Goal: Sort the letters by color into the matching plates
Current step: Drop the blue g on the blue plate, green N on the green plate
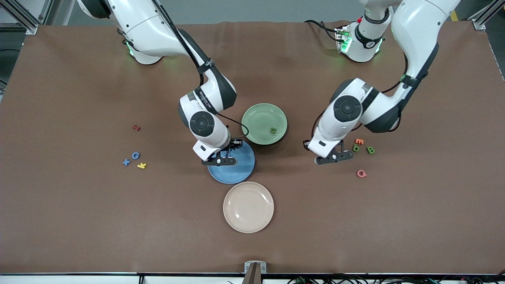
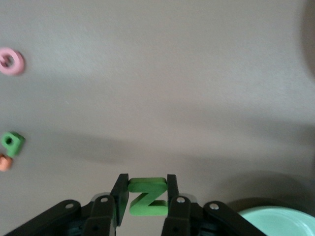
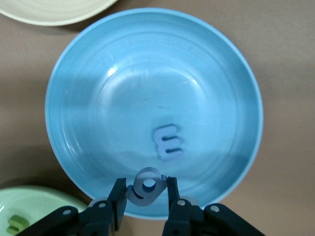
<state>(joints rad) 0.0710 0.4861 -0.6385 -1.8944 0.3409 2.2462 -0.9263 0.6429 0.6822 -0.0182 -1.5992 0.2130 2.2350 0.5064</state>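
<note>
My right gripper (image 1: 221,159) hangs over the blue plate (image 1: 236,173), shut on a small blue letter (image 3: 147,189). A blue E (image 3: 169,142) lies inside that blue plate (image 3: 98,98). My left gripper (image 1: 333,157) is shut on a green Z (image 2: 146,196) above the bare table, beside the pale green plate (image 1: 256,118). That plate holds one green letter (image 1: 272,130). Two green letters (image 1: 356,148) (image 1: 370,150) lie on the table close to the left gripper. A blue G (image 1: 135,155) and a blue X (image 1: 126,162) lie toward the right arm's end.
A beige plate (image 1: 248,207) sits nearer the front camera than the blue plate. An orange letter (image 1: 359,141) and a pink one (image 1: 361,173) lie by the green letters. A yellow letter (image 1: 141,165) and a red one (image 1: 136,127) lie by the blue ones.
</note>
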